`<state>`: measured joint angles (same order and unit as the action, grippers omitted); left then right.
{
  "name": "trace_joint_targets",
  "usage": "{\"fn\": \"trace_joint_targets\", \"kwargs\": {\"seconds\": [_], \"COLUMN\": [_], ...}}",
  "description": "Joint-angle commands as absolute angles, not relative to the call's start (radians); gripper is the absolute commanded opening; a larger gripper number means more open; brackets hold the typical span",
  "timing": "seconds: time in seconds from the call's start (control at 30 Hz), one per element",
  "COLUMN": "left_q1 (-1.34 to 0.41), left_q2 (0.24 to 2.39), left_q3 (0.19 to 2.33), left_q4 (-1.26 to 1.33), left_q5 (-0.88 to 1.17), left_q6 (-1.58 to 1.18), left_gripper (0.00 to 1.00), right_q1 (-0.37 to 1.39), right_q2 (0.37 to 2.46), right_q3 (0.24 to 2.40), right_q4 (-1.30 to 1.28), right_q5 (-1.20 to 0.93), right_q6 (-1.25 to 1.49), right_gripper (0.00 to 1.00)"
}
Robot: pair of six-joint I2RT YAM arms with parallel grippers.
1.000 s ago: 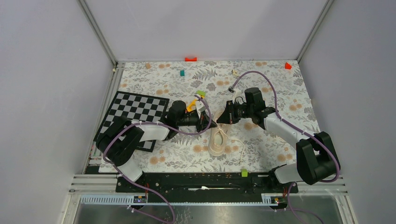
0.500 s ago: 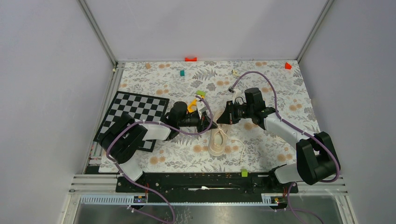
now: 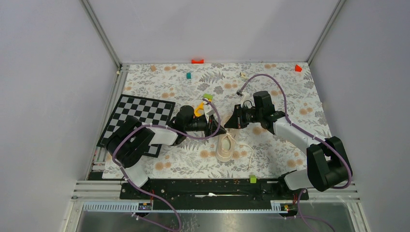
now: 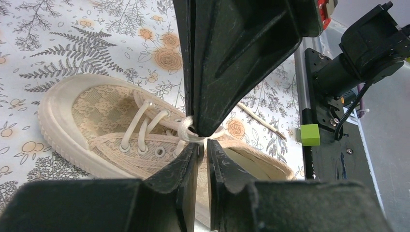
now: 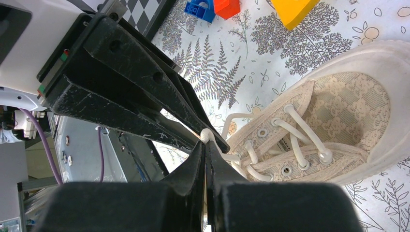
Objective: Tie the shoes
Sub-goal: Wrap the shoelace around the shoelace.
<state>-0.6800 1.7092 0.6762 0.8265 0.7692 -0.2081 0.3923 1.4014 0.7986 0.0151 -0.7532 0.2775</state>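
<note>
Shoe: A cream sneaker sits sole-down near the middle of the floral desk, toe toward 12 o'clock and heel toward 6 o'clock.
Laces: The pale laces rise from the upper eyelets into a small bunch above the tongue, where the two arms meet. One loose end trails across the desk toward 4 o'clock of the sneaker.
Left gripper: Reaching in from 9 o'clock, the left gripper has its fingers almost together, pinching the lace at their tips.
Right gripper: Coming from 3 o'clock, the right gripper is pressed tight on the same bunch, tip to tip with its partner.
Surroundings: A checkerboard lies at 9 o'clock of the sneaker, an orange block at 11 o'clock, and a green block at 5 o'clock by the front edge.
</note>
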Motion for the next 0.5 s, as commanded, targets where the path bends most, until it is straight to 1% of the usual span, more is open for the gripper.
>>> {"fn": "trace_joint_targets", "kwargs": {"seconds": [0.0, 0.2, 0.47], "left_q1": [-0.686, -0.686, -0.685], "left_q2": [1.729, 1.741, 1.755], "left_q3": [0.682, 0.681, 0.679], "left_q4": [0.922, 0.944, 1.005], "left_q5": [0.822, 0.809, 0.810], "left_q6": [-0.233, -0.249, -0.295], "left_gripper": [0.17, 0.26, 0.28], "right_q1": [0.390, 0.390, 0.390], "right_q2": [1.378, 1.378, 1.381], "right_q3": [0.799, 0.801, 0.798], "right_q4": [0.064, 0.063, 0.063], "right_q5": [-0.776, -0.779, -0.781], "right_q6": [0.281, 0.282, 0.282], "right_gripper": [0.00, 0.00, 0.00]}}
